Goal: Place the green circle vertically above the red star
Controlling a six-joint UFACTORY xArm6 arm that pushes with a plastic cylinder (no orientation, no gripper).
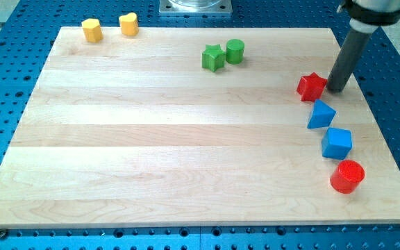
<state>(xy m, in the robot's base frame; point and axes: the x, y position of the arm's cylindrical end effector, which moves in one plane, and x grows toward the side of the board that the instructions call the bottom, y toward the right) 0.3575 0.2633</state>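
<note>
The green circle (235, 51) stands near the board's top edge, touching or almost touching a green star (213, 57) on its left. The red star (312, 86) lies at the view's right, well to the right of and below the green circle. My tip (337, 89) rests on the board just to the right of the red star, close to it or touching it.
A blue triangle (320, 114), a blue cube (337, 143) and a red cylinder (346, 176) run in a line below the red star. Two yellow blocks (92, 30) (128, 24) sit at the top left. The wooden board (186, 139) lies on a blue perforated table.
</note>
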